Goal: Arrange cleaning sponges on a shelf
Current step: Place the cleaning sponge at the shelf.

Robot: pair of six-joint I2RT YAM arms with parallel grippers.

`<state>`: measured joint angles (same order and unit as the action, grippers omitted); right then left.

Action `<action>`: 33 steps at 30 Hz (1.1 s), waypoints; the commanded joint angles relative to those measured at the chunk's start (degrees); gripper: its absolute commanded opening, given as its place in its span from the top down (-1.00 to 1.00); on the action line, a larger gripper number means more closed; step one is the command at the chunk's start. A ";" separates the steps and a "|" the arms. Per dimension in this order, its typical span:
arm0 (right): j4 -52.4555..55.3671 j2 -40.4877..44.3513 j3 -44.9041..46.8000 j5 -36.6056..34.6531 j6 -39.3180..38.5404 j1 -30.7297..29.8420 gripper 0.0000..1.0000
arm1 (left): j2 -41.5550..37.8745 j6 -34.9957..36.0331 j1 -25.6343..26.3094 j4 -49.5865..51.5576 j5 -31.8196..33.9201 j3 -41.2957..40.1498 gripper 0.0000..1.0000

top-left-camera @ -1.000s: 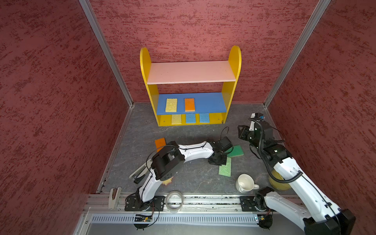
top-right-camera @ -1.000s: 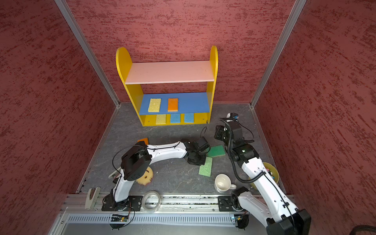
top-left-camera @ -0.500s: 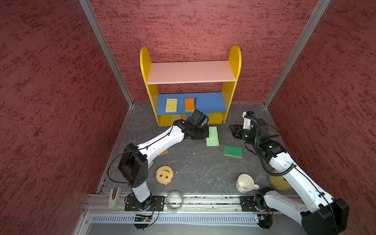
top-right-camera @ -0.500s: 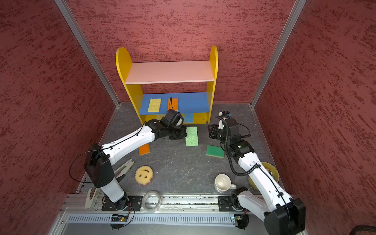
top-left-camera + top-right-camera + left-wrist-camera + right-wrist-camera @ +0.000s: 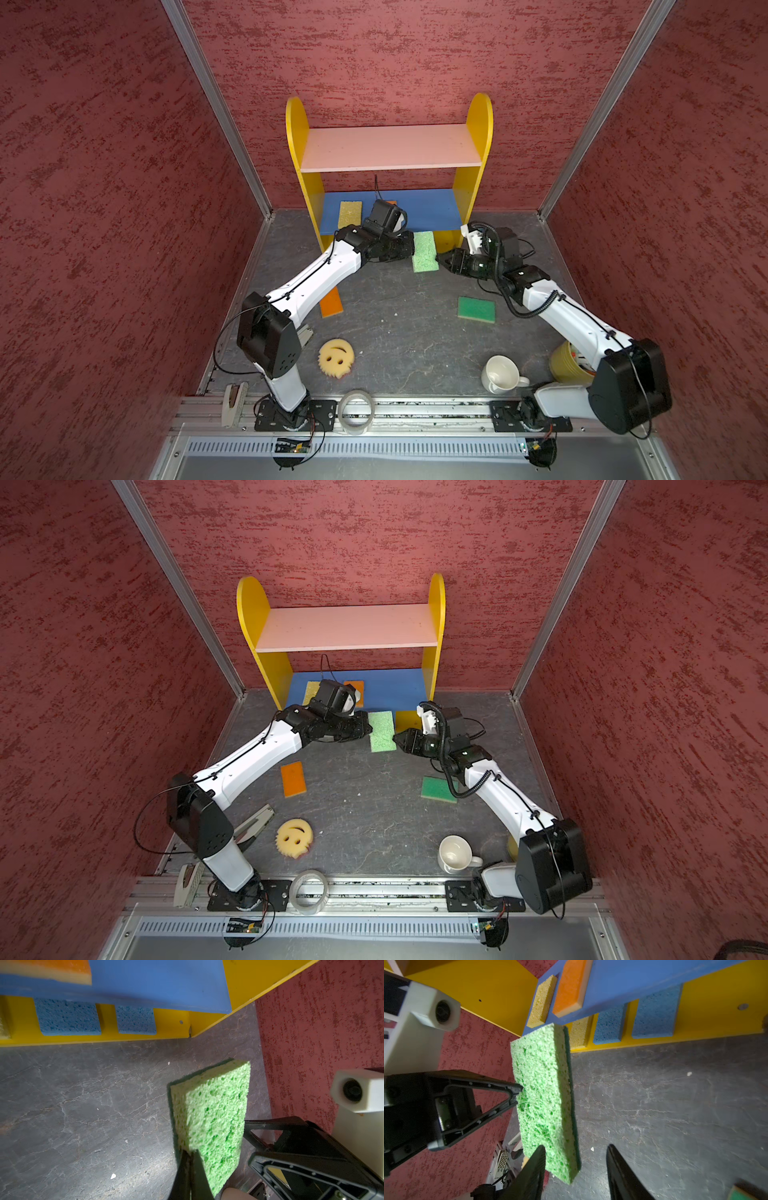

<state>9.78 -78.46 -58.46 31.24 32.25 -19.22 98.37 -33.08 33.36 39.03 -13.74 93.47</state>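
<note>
A handover appears to be in hand. It would be done well if the right gripper were closed squarely across the thickness of the light green porous foam sponge before the left gripper is released. The right jaws are spread apart astride the sponge's near end; contact cannot be told. The left jaws are clamped on one long edge, and the sponge is held aloft, just in front of the three-tier yellow-sided shelf. A dark green sponge, an orange sponge and a round yellow smiley sponge are left on the floor.
</note>
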 commanded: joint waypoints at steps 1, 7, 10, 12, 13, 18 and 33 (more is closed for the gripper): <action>-5.22 -1.67 -2.06 3.10 1.93 0.25 0.07 | 0.95 0.79 -1.34 -0.68 -3.66 1.45 0.92; -8.58 -4.35 -3.44 3.91 4.08 0.24 0.25 | 1.04 0.74 -2.36 -1.04 -4.34 2.29 0.91; -9.51 -6.11 -4.29 4.33 4.57 0.25 0.25 | 0.93 0.64 -2.77 -1.11 -5.06 2.74 0.91; -10.66 -6.76 -4.39 4.50 5.33 0.18 0.25 | 1.09 0.46 -2.97 -1.06 -5.70 3.09 0.90; -11.03 -6.93 -4.39 4.48 5.66 0.15 0.30 | 1.21 0.40 -3.11 -0.98 -5.85 3.32 0.90; -13.03 -6.97 -4.03 4.15 6.84 0.06 0.65 | 2.09 0.40 -3.27 -0.42 -5.40 4.08 0.89; -13.79 -12.67 -9.01 0.08 7.56 0.09 1.00 | 6.09 -2.18 -6.19 -6.61 -5.51 5.12 0.78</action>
<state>-2.35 -89.23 -64.40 33.30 39.70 -19.27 102.50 -34.26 28.01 35.97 -18.65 96.92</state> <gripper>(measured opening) 0.046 0.099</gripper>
